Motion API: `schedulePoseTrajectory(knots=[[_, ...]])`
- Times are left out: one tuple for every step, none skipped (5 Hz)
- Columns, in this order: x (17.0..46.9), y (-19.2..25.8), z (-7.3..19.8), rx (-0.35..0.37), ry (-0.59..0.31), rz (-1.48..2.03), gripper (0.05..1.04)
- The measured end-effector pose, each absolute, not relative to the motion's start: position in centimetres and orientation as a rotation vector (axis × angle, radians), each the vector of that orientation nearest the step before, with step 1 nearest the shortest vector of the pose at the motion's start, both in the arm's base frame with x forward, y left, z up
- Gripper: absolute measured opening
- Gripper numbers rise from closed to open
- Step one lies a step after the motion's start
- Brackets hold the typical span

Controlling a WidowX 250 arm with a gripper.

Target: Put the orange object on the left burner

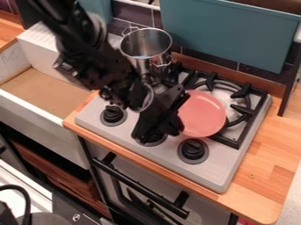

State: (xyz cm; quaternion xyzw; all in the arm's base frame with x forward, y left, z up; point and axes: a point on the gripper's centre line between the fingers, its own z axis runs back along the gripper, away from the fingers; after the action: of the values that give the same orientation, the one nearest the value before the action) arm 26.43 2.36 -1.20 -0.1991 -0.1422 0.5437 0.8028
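The black gripper point(163, 115) hangs over the middle of the stove, at the left edge of a round orange-pink plate point(203, 115). That plate lies over the front left part of the right burner point(240, 107), and its left rim is hidden behind the gripper. Whether the two are joined cannot be made out. Much of the left burner's area is covered by the arm and gripper, with a bit of black grate point(187, 75) visible behind them.
A steel pot point(145, 46) stands at the back left of the stove point(226, 169). Knobs point(192, 150) line the stove's front. To the left is a white-walled sink point(44, 116); a teal panel point(229, 33) rises behind. Wooden counter point(267, 160) borders the right side.
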Motion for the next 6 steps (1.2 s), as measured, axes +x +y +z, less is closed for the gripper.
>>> schedulePoseTrajectory(knots=[[25.0, 1.9, -1.4, -0.422, -0.302, 1.132, 0.054], [24.5, 1.6, -1.7, -0.406, -0.292, 1.122, 0.054], [25.3, 1.7, -1.4, -0.398, -0.304, 1.143, 0.054], [26.3, 1.7, -1.2, -0.398, -0.319, 1.163, 0.054], [27.0, 1.9, -0.8, -0.401, -0.322, 1.193, 0.066], [27.1, 1.9, -0.7, -0.398, -0.309, 1.198, 0.201]])
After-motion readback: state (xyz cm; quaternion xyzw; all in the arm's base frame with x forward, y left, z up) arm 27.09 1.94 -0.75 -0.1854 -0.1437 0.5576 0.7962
